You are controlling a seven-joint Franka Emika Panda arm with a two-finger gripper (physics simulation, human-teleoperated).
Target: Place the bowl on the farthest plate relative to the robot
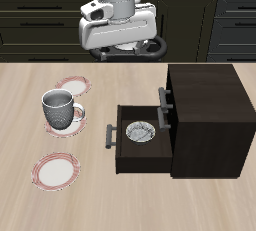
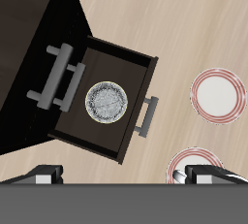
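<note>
The bowl [image 1: 140,132] [image 2: 108,102], pale with a grey patterned inside, lies in the open drawer [image 1: 128,157] [image 2: 77,139] of a dark cabinet. Three white plates with pink-red rims lie on the table. One plate [image 1: 57,170] [image 2: 217,95] is near the table's front edge. Another plate [image 1: 74,85] [image 2: 194,163] lies farther back, partly hidden by the mug in the exterior view. My gripper [image 1: 128,51] [image 2: 124,176] hangs open high above the back of the table, well away from the bowl, with nothing between its fingers.
A dark grey mug [image 1: 58,107] stands on the third plate between the other two. The dark cabinet [image 1: 208,115] [image 2: 29,44] rises beside the drawer, with a handle [image 1: 165,107] on its upper drawer.
</note>
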